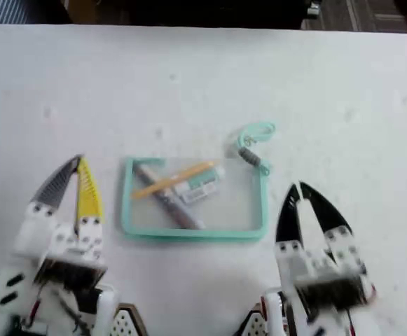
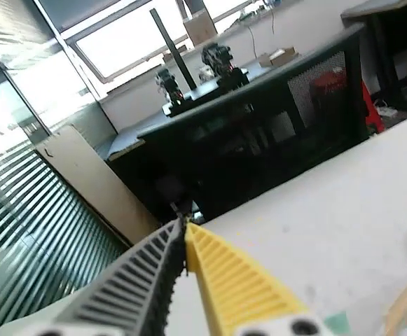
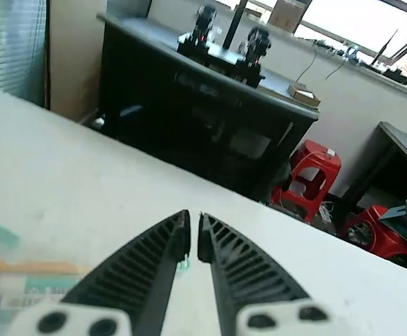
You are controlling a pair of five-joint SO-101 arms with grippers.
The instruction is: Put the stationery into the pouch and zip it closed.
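Pouch [image 1: 189,235] holds the stationery [image 1: 178,187]; long axis runs pincer to pincer; left pincer [image 1: 79,162] closed, empty; right pincer [image 1: 297,187] slightly open, empty, nearer the pouch's strap [image 1: 256,136].

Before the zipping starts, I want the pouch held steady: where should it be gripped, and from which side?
Probably its teal left edge, coming from the side of the left gripper: the pouch lies flat, that border is nearest it, and the cord sits at the far corner.

pouch [image 1: 189,235] with stationery [image 1: 178,186] inside lies on the table [image 1: 189,84] between left gripper [image 1: 79,162] and right gripper [image 1: 298,187]
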